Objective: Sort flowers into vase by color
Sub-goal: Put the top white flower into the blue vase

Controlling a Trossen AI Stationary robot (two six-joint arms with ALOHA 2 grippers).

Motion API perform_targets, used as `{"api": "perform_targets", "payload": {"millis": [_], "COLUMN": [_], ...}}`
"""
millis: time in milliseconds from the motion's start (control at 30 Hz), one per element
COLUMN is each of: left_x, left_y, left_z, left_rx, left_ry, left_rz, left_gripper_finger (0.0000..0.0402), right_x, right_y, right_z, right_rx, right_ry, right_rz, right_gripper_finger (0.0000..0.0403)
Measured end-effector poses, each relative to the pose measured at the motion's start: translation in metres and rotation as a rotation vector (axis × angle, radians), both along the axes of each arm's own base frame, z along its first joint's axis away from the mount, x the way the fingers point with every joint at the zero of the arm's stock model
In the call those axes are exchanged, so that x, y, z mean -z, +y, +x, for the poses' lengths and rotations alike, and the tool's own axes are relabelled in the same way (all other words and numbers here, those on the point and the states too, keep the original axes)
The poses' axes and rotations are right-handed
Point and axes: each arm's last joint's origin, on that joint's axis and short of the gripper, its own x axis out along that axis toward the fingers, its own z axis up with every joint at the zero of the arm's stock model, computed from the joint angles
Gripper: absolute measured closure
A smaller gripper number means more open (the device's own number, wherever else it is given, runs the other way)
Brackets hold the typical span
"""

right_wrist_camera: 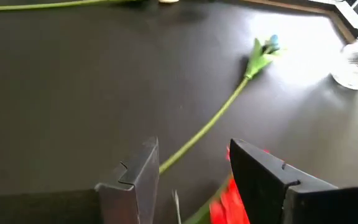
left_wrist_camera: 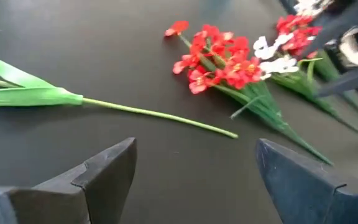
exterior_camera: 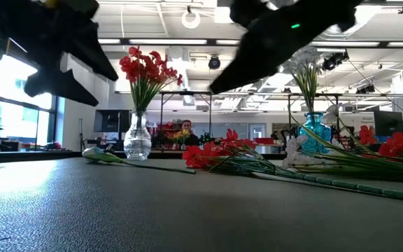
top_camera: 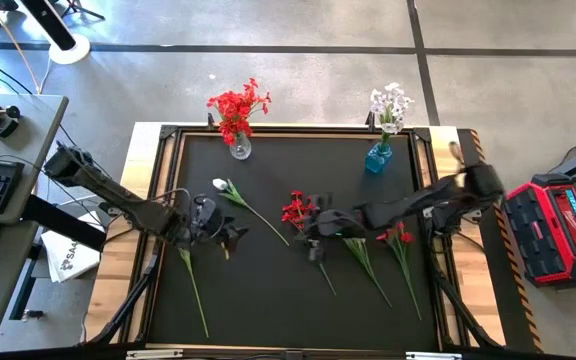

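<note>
A red spray (top_camera: pixel 298 210) lies on the black mat mid-table, its stem running toward the near edge. My right gripper (top_camera: pixel 313 238) hovers over it, open; red blossoms (right_wrist_camera: pixel 227 199) show between its fingers. A white-bud flower (top_camera: pixel 220 185) lies flat to the left, and its stem (left_wrist_camera: pixel 160 116) stretches toward the red spray. My left gripper (top_camera: pixel 230 237) is open beside that stem (right_wrist_camera: pixel 204 127). The clear vase (top_camera: pixel 239 148) holds red flowers, and the blue vase (top_camera: pixel 376 157) holds white ones, both at the far edge.
Another green stem (top_camera: pixel 194 290) lies near my left gripper, toward the near-left corner. A red flower (top_camera: pixel 400 237) and a green-stemmed spray (top_camera: pixel 366 258) lie to the right of my right gripper. The raised table frame (top_camera: pixel 168 135) rims the mat.
</note>
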Motion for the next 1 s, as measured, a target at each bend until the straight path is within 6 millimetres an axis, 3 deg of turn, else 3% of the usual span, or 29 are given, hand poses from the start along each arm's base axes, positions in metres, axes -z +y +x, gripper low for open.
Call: {"api": "perform_targets", "payload": {"millis": [267,500,733,1000], "left_x": [0.001,0.013,0.025,0.030], "left_y": [-0.017,-0.023,-0.028,-0.030], "left_z": [-0.007,-0.004,0.004,0.007], "left_rx": [-0.038,-0.085,-0.092,-0.089], "left_ry": [-0.078,-0.083,-0.074,-0.062], "left_rz": [0.073,0.114,0.119,0.129], "left_gripper_finger": [0.0087,0.0087,0.0087,0.0087], "right_x": [0.033,0.059,0.086,0.086], "right_y": [-0.020,-0.052,-0.082,-0.087], "right_z": [0.075,0.120,0.136,0.128], "right_rx": [-0.009,0.053,0.051,0.027], "right_ry": [0.063,0.086,0.132,0.239], "right_rz": [-0.001,-0.014,0.150,0.142], "right_gripper_finger": [0.0232,0.0233,0.0255,0.0390]}}
